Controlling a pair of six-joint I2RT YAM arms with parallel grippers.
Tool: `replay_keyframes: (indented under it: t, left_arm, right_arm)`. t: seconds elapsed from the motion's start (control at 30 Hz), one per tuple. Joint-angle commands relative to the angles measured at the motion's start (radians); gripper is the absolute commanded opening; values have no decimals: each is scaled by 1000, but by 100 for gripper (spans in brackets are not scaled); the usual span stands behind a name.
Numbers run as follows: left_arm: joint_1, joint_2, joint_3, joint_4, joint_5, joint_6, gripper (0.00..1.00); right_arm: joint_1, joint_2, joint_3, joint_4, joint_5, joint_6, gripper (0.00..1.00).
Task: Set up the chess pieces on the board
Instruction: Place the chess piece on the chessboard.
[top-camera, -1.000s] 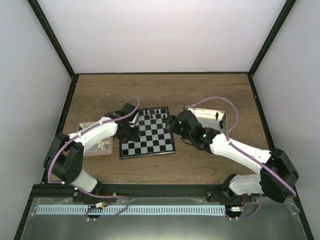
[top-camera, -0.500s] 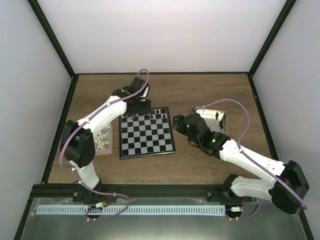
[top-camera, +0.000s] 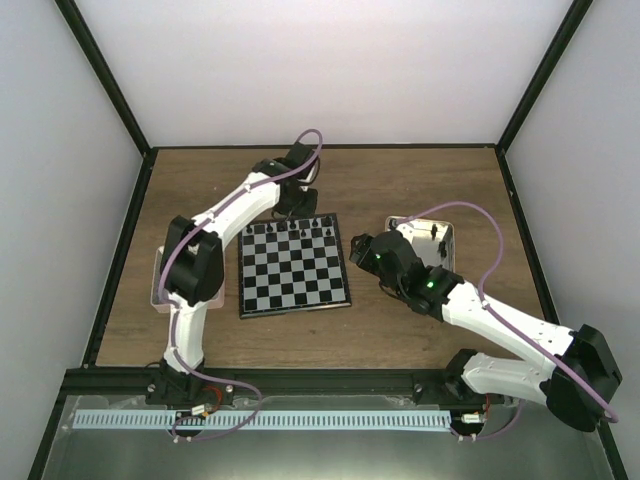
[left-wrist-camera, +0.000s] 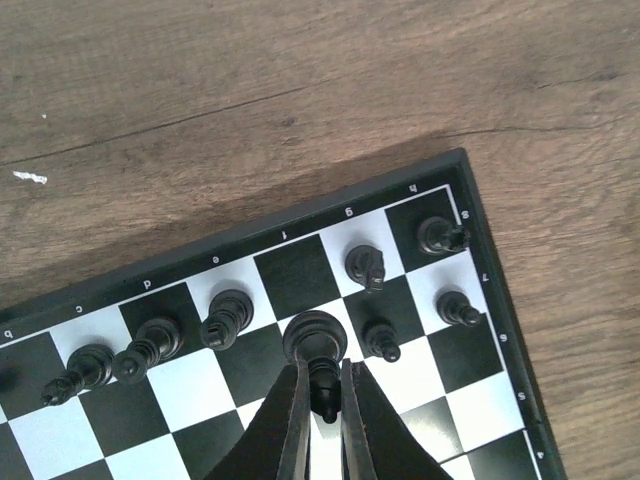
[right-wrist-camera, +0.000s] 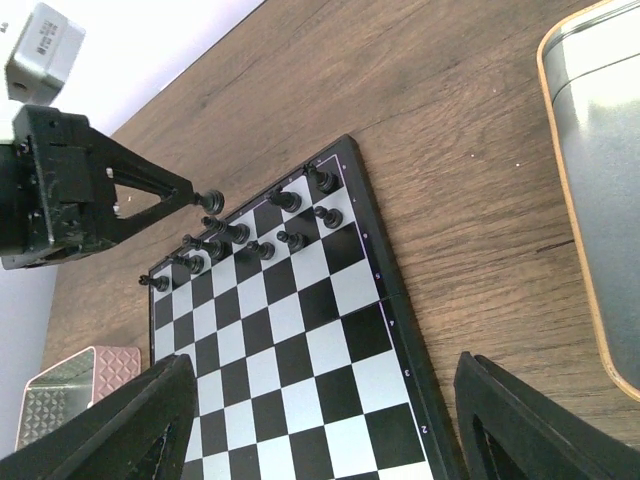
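The board (top-camera: 300, 285) lies mid-table with several black chess pieces (top-camera: 318, 221) along its far rows. My left gripper (top-camera: 296, 204) is over the board's far edge. In the left wrist view it (left-wrist-camera: 322, 372) is shut on a black chess piece (left-wrist-camera: 315, 338), just above a pale square in the second row, among standing pieces (left-wrist-camera: 365, 265) on the board (left-wrist-camera: 290, 270). My right gripper (top-camera: 355, 248) is open and empty beside the board's right edge. In the right wrist view its fingers (right-wrist-camera: 130, 420) straddle the board's near right part (right-wrist-camera: 300, 340).
A rectangular metal tin (top-camera: 432, 238) with a few pieces stands right of the board, close to my right arm; it also shows in the right wrist view (right-wrist-camera: 600, 200). A pink tray (right-wrist-camera: 70, 390) lies left of the board, mostly hidden under my left arm in the top view.
My left gripper has swung from the board's left side by the pink tray to the far edge, carrying a piece. My right gripper has barely moved.
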Motion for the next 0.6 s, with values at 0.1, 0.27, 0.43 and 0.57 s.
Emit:
replay_keyframes:
  t: [0.1, 0.27, 0.43, 0.57]
  left_arm:
    - [-6, 82, 70, -48, -24, 19, 6]
    - [-5, 135, 124, -56, -26, 22, 6]
    - [-5, 181, 154, -66, -63, 19, 6]
    - [-4, 195, 157, -70, -76, 20, 6]
  right_arm:
    - [-4, -14, -4, -11, 41, 10, 72]
    - [-5, -12, -1, -4, 34, 14, 72]
    - [-5, -4, 5, 1, 25, 11, 72]
    - [-5, 1, 5, 0, 28, 10, 72]
